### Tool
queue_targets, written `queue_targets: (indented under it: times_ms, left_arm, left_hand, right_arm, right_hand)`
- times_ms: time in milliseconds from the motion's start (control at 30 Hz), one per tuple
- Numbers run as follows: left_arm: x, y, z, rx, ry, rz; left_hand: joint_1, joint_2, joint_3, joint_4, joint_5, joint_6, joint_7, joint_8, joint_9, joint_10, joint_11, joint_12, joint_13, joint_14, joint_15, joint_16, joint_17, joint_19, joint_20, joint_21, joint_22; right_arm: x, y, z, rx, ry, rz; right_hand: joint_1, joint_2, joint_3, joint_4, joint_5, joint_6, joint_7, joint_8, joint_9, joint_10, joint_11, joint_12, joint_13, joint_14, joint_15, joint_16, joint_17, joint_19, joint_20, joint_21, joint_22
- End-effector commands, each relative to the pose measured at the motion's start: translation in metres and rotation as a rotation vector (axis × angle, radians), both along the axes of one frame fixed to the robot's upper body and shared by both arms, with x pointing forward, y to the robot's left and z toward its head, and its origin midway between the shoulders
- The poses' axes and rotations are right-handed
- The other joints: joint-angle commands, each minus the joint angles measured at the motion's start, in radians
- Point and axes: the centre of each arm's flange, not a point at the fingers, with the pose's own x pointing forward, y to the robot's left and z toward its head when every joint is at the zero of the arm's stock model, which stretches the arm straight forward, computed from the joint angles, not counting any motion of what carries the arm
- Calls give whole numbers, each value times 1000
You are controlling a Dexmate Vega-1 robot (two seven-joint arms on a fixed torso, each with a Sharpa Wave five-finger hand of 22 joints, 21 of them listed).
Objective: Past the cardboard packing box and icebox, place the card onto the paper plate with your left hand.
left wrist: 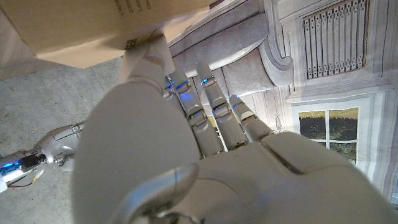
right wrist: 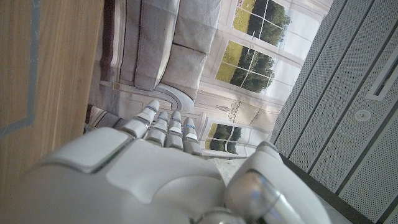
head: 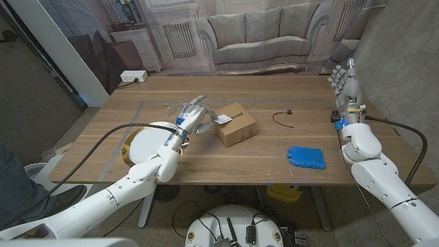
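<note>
Backdrop: printed wall of a grey sofa and panelled windows behind a long wooden table (head: 274,92).
Left hand (head: 194,116): raised above the table between plate and box — fingers pinching a small white card (head: 223,119) that juts toward the box.
Paper plate: round white paper plate (head: 147,144) over a gold rim, near the left forearm.
Box: brown cardboard packing box (head: 237,125), just beside the card.
Icebox: flat blue ice pack (head: 306,157), well apart on the right.
Right hand (head: 345,77): upright at the table's right edge — fingers extended, holding nothing.
Extra: thin red and black cable (head: 282,119) beyond the box.
</note>
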Motion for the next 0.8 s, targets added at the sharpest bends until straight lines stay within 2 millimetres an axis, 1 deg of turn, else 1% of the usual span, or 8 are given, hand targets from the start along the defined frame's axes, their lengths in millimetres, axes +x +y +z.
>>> queue_targets:
  times_ms: [33, 467, 767, 800]
  left_arm:
    - [-5, 1, 10, -2, -11, 26]
    - [-3, -1, 22, -19, -24, 37]
    - [-5, -2, 31, -16, -17, 28]
    - [-5, -2, 32, -14, -15, 29]
  left_hand:
    - [11, 6, 11, -3, -2, 23, 29, -1, 5, 7, 2, 9, 7, 17, -119, -6, 4, 7, -99, 3, 3]
    - [13, 2, 18, -3, -3, 25, 29, -1, 5, 1, 4, 7, 16, 20, -119, -12, 6, 10, -98, 1, 3]
    - [13, 1, 23, -2, -4, 24, 26, -2, 6, -5, 5, 5, 22, 16, -119, -18, 6, 9, -96, 0, 3]
    - [13, 1, 24, -2, -4, 24, 26, -2, 6, -5, 5, 5, 23, 15, -119, -18, 6, 9, -96, 0, 3]
  right_arm:
    - [-1, -4, -1, 7, -4, 2]
    - [1, -5, 0, 3, 0, 0]
    - [-2, -6, -4, 12, 9, -11]
    - [-3, -7, -4, 15, 9, -13]
  right_hand:
    - [2, 3, -4, -3, -2, 6, 2, 0, 5, 8, -5, -2, 2, 6, 2, 3, 3, 8, 3, 5, 6]
    - [3, 5, -5, -4, -2, 7, 2, 0, 5, 10, -1, -2, 2, 6, 1, 3, 3, 7, 3, 5, 6]
    - [3, 5, -5, -5, -2, 7, 1, 0, 5, 9, -4, -2, 2, 6, 0, 3, 3, 8, 3, 5, 6]
    - [3, 6, -5, -5, -2, 8, 2, 0, 5, 10, -1, -2, 2, 6, 0, 3, 3, 8, 2, 5, 6]
